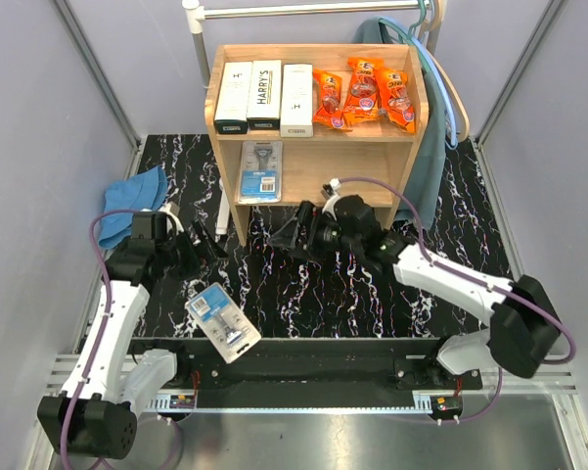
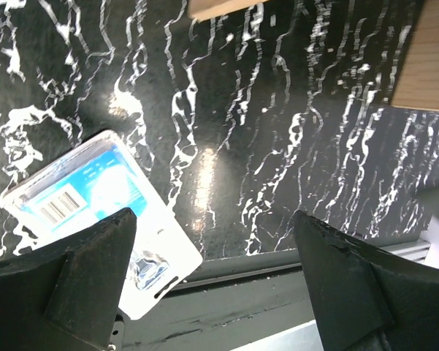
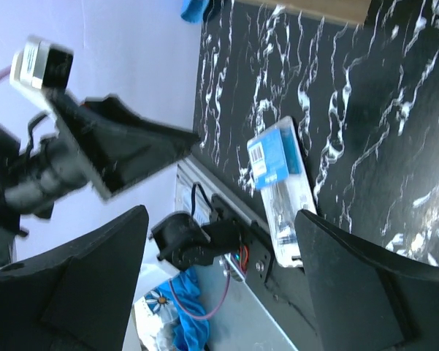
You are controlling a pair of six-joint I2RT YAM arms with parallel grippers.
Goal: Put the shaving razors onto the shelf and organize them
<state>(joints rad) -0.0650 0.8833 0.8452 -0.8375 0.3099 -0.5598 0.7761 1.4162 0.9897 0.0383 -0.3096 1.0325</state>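
Both sets of fingers are spread wide and carry nothing. Your left fingers (image 1: 203,255) hover over the desk (image 1: 323,294) just beyond the one razor card (image 1: 222,324) not yet shelved, and your right fingers (image 1: 294,237) hang in front of the shelf (image 1: 372,157), well apart from that card. The razor card lies flat and skewed at the near edge of the desk, left of centre, with its clear end reaching the edge. The top tier already holds the three white boxes (image 1: 264,96) on the left and the three orange pouches (image 1: 364,93) on the right. A matching card (image 1: 261,168) sits on the left of the lower tier, with bare wood to its right. Take the razor card with the left fingers, since they are nearer. A flat card probably gives little to bite on, so turn the wrist to line the fingers up across its narrow width. Come down over the raised bubble around the razor and close there rather than scraping at the cardboard. Lift straight up before you swing far, keep the right fingers clear of the path, and set it beside the matching card, facing the same way.
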